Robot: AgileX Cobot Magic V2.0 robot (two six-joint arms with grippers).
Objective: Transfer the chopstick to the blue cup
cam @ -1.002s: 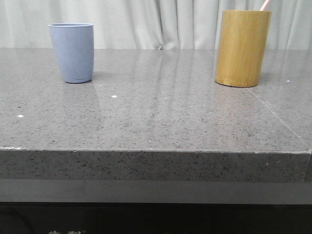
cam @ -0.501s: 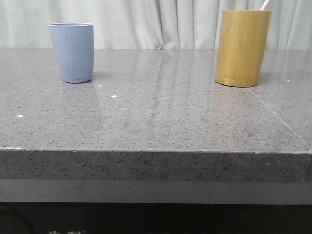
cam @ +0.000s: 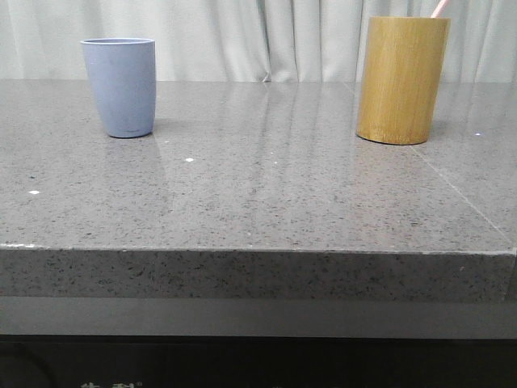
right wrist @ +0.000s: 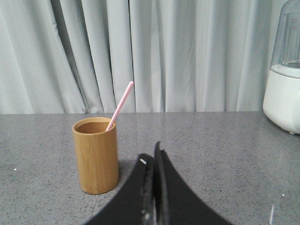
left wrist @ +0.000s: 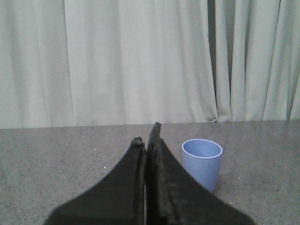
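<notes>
Left wrist view: the left gripper [left wrist: 146, 133] is seen with its jaws pressed together, nothing held between them, and the blue cup [left wrist: 202, 163] stands upright just beside the fingertips, apart from them. On the right wrist camera the right gripper [right wrist: 151, 152] is likewise closed and empty; the chopstick [right wrist: 120, 105] is leaned inside the bamboo holder [right wrist: 96, 155], which is set near the fingertips without contact. From the front, the blue cup [cam: 119, 86] is placed well apart from the bamboo holder [cam: 401, 79], with bare grey table [cam: 266, 186] between them and toward the table's front edge
</notes>
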